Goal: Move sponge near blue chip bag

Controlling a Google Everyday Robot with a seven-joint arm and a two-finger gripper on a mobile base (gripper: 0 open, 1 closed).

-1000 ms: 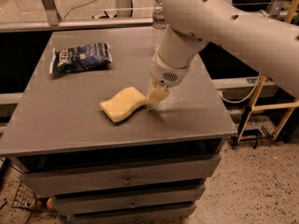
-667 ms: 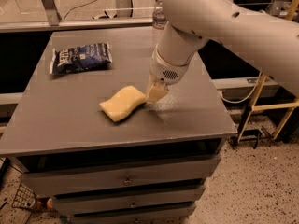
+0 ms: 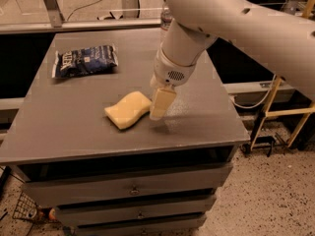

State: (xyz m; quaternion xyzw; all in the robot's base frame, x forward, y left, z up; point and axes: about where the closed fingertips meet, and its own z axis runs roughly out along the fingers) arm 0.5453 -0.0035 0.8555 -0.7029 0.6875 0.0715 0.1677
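Observation:
The pale yellow sponge [image 3: 127, 109] lies flat near the front middle of the grey table [image 3: 64, 127]. The dark blue chip bag [image 3: 85, 60] with white lettering lies flat at the table's back left, well apart from the sponge. My gripper [image 3: 160, 105] hangs from the white arm, pointing down right at the sponge's right edge, its tip close to the table surface. It looks to touch or nearly touch the sponge's right end; I cannot tell which.
A clear plastic bottle [image 3: 166, 16] stands at the table's back edge, partly hidden behind the arm. Drawers [image 3: 133, 191] sit under the table. A yellow metal frame [image 3: 288, 112] stands on the floor to the right.
The gripper has shifted slightly toward the sponge's right edge. The sponge and the chip bag have not moved.

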